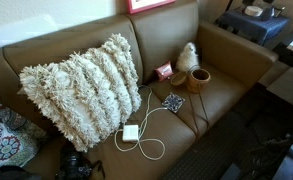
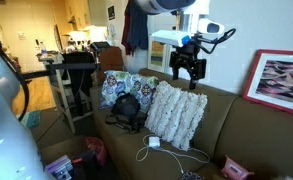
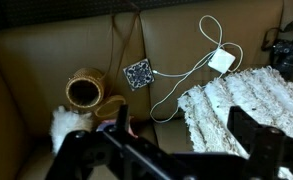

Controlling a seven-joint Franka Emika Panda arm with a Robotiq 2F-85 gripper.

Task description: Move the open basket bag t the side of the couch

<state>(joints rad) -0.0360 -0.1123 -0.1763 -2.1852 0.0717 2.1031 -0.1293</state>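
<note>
The gripper (image 2: 187, 79), fingers spread apart, hangs high above the couch (image 1: 231, 62), and the basket (image 3: 83, 92) sits on the seat at nine o'clock in the wrist view, so near a fuzzy lump (image 3: 60, 125) that descending could bump either.

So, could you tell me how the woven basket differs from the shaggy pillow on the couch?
The basket is small, tan-brown and woven; the pillow is far larger, cream and shaggy. The basket stands mouth-up; the pillow leans on the couch back. Both sit on the seat.

Pillow (image 3: 236, 110) cut by edge; jaws dark, blurred.
</note>
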